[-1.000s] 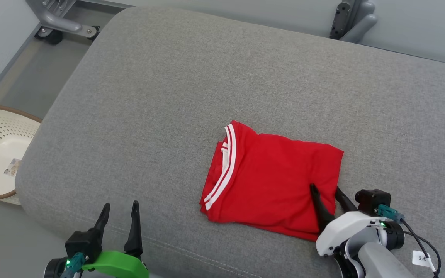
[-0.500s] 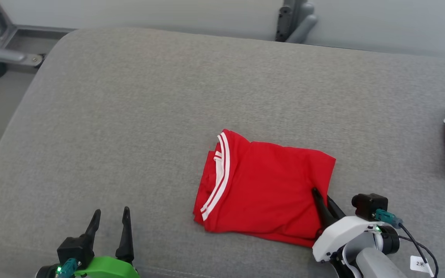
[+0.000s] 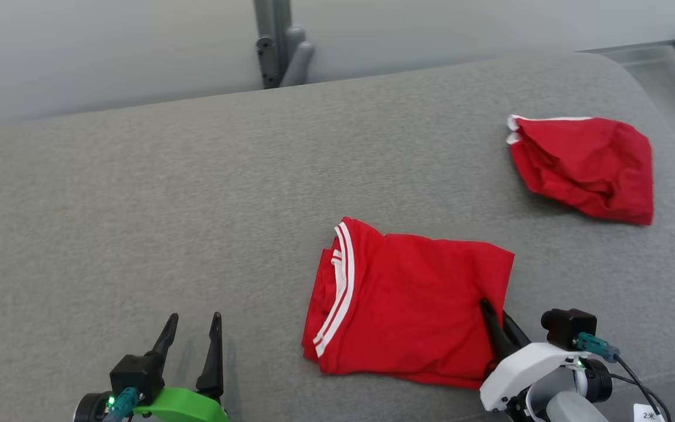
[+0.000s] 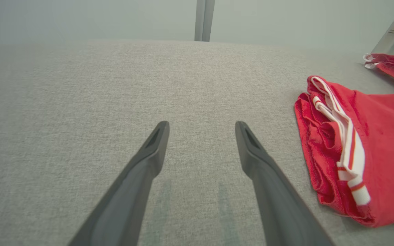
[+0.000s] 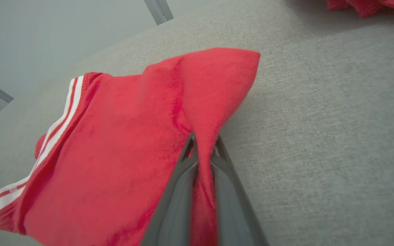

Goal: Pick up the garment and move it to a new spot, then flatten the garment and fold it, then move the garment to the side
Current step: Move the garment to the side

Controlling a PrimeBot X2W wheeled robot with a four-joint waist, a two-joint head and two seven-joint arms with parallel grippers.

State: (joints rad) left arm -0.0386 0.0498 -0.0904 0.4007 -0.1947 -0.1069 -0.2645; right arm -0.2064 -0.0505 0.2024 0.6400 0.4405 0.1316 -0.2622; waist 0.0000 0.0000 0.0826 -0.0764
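Since a second ago the right hand (image 3: 493, 309) has closed: its fingers then stood apart over the garment's near right edge and now pinch it. The head camera has also swung to the right, which brings a second red cloth (image 3: 586, 164) into view at the far right of the cushion (image 3: 197, 205); only the gripped garment has shifted on the cushion, to the right.

The garment (image 3: 413, 305), red with white stripes at the collar (image 3: 343, 275), lies folded in a rough rectangle on the near middle of the cushion, collar to the left. In the right wrist view a ridge of red fabric is squeezed between the two narrow fingers, and the corner beyond them is lifted a little off the cushion.

The left hand (image 3: 194, 316) hovers over bare cushion at the near left, fingers wide and holding nothing, well apart from the garment's collar side.
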